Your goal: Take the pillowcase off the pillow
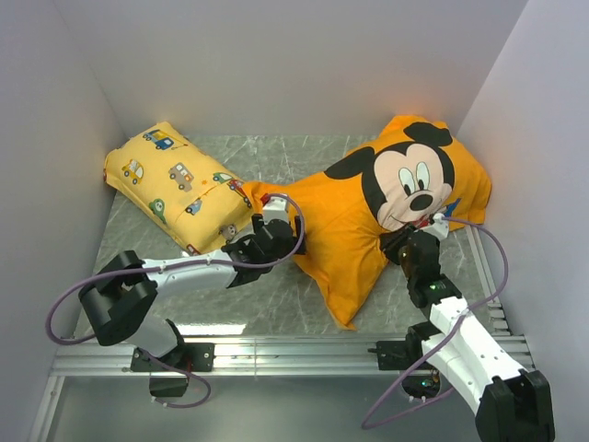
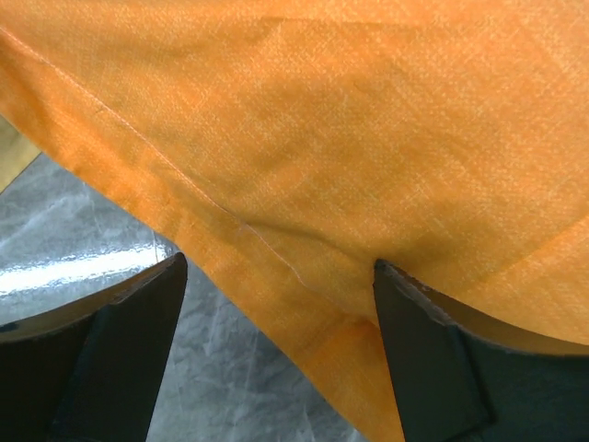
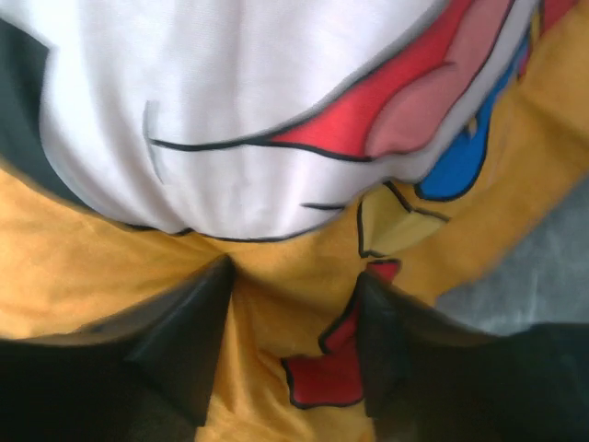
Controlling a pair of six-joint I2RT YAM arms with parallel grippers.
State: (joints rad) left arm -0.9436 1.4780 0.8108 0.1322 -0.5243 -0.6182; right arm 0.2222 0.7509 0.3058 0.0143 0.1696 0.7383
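The orange pillowcase (image 1: pixel 350 221) with the Mickey Mouse face lies plump and slanted from the back right toward the table's middle. The white pillow is hidden inside it. My left gripper (image 1: pixel 262 241) is at the pillowcase's left end. In the left wrist view it (image 2: pixel 276 267) is open, and the stitched hem of the pillowcase (image 2: pixel 368 138) runs between the fingers well above the table. My right gripper (image 1: pixel 402 241) presses into the near edge below Mickey's face. In the right wrist view it (image 3: pixel 294 272) is closed on a bunched fold of the pillowcase (image 3: pixel 276 267).
A smaller yellow cushion (image 1: pixel 175 184) printed with little vehicles lies at the back left, next to the left gripper. The grey marbled table (image 1: pixel 276 304) is walled on the left, back and right. An aluminium rail (image 1: pixel 294 350) runs along the near edge.
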